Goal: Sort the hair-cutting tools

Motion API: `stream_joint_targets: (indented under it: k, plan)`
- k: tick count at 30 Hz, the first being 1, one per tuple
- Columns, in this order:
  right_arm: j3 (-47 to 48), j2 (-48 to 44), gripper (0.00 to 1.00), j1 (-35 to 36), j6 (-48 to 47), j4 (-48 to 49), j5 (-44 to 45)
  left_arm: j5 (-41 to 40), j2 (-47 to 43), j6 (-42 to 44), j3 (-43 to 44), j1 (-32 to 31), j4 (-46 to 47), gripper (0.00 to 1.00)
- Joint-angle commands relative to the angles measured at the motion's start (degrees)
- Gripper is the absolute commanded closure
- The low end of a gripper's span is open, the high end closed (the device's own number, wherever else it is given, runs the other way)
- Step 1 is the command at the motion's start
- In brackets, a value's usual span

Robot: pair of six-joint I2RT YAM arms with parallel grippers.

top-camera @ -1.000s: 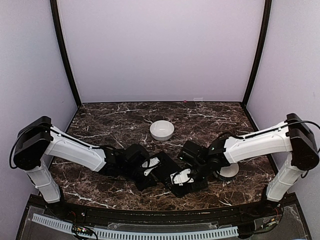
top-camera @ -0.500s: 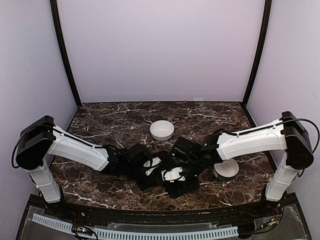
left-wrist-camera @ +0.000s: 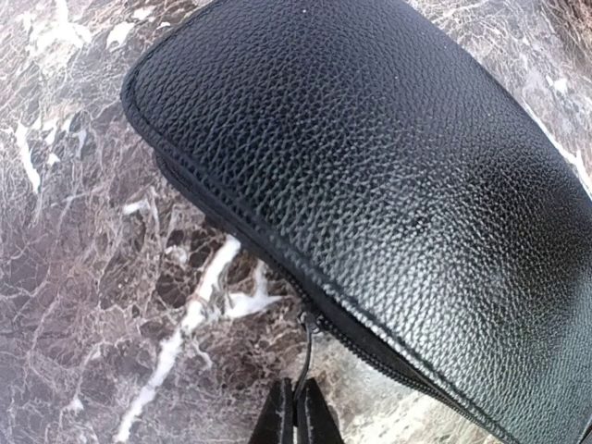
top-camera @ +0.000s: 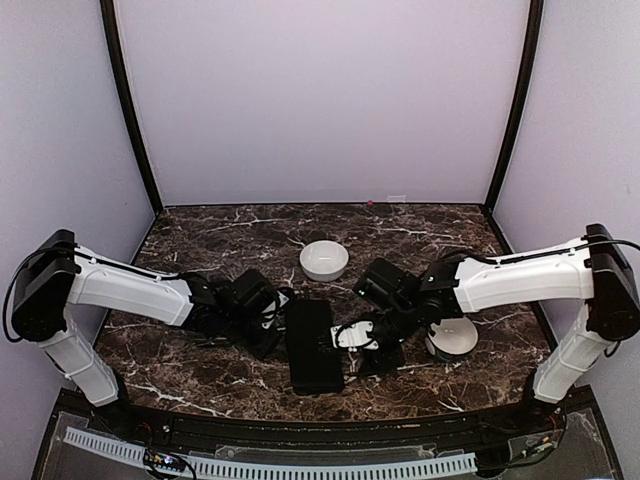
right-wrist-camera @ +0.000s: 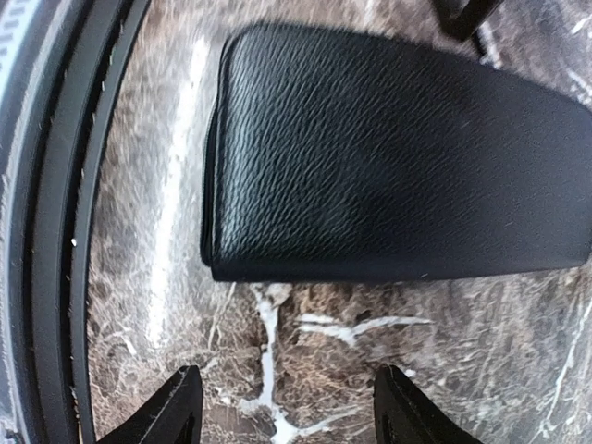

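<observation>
Both arms pulled apart since a second ago; black case (top-camera: 313, 347) now uncovered on counter (top-camera: 200, 240), between them. Left tool (left-wrist-camera: 297, 412) pinched narrow on zipper pull (left-wrist-camera: 305, 356). Right tool (right-wrist-camera: 289, 407) spread wide, holding nothing, just beside case. Case shut, contents hidden; hair-cutting tools unseen. Far bowl (top-camera: 324, 260) bare white inside; right bowl (top-camera: 458, 338) partly behind arm.

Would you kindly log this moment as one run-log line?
black case: closed | left end effector: shut on zipper pull | right end effector: open beside it
</observation>
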Motion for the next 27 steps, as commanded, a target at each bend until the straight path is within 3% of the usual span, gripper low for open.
stream_joint_targets:
  k: [1,12,27]
  plan:
    - [-3.09,2.06,0.37,0.71,-2.14,3.12,2.88,-2.18,-1.42,1.26,-0.04,0.93,-2.9,1.0]
    - [1.3,6.55,0.41,5.59,-4.03,4.22,3.77,-0.44,-0.43,2.41,0.0,1.1,-3.14,1.0]
    - [0.6,8.24,0.36,5.8,-18.45,8.74,7.03,-1.38,0.64,4.31,-0.16,1.19,-3.7,1.0]
